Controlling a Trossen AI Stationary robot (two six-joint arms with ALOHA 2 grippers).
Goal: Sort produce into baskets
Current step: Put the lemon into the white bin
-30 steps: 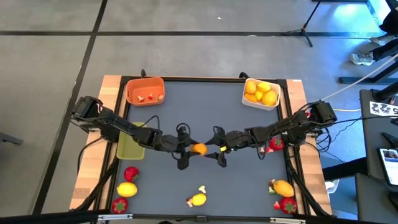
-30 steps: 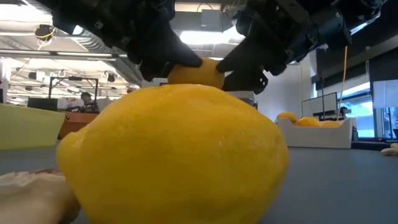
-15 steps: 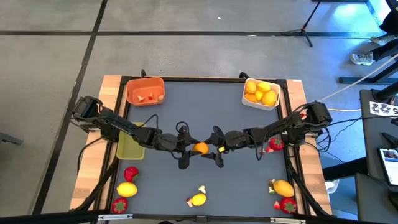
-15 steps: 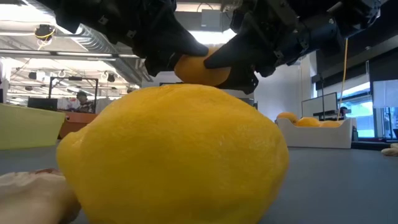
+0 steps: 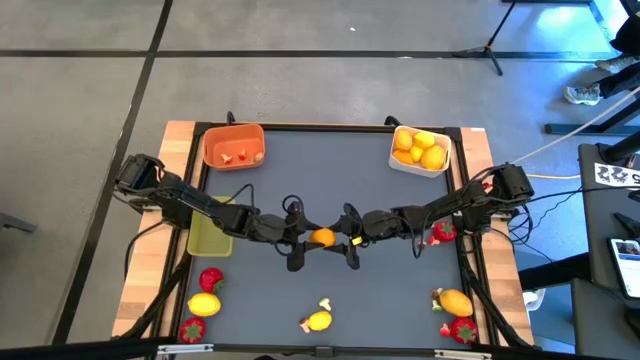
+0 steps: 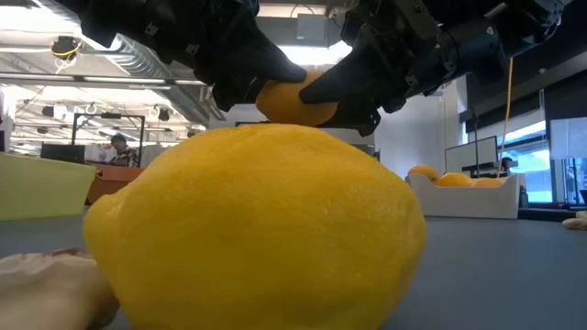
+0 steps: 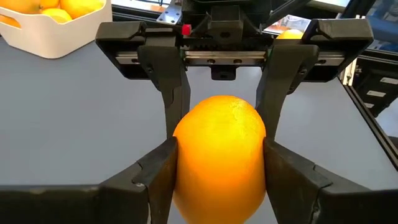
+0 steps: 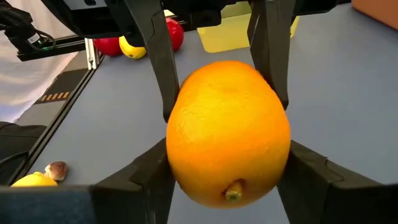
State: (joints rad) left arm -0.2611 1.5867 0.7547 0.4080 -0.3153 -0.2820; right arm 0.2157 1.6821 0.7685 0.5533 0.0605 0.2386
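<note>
Two grippers meet over the middle of the dark worktop (image 5: 300, 180), both set about one orange (image 5: 322, 238). The left gripper (image 5: 303, 240) has its fingers (image 7: 163, 171) half open and pressed on the fruit's sides; the right gripper (image 5: 343, 238) has its fingers (image 8: 152, 171) at the same fruit's flanks, parallel to the other pair, though whether they clamp it cannot be told. In the low view the orange hangs clear of the surface.

The orange is round, bright and dimpled, with a small stem scar.

Three baskets sit toward the edges: an orange basket (image 5: 233, 146) at the far left corner, a white basket (image 5: 420, 163) of yellow and orange citrus at the far right corner, and a yellow-green basket (image 5: 210, 240) by the left edge, partly under the left arm. The far middle of the worktop lies open.

Along the near edge lie three lemons (image 5: 204, 305) and, on the left and right sides, four red strawberries (image 5: 210, 279).
</note>
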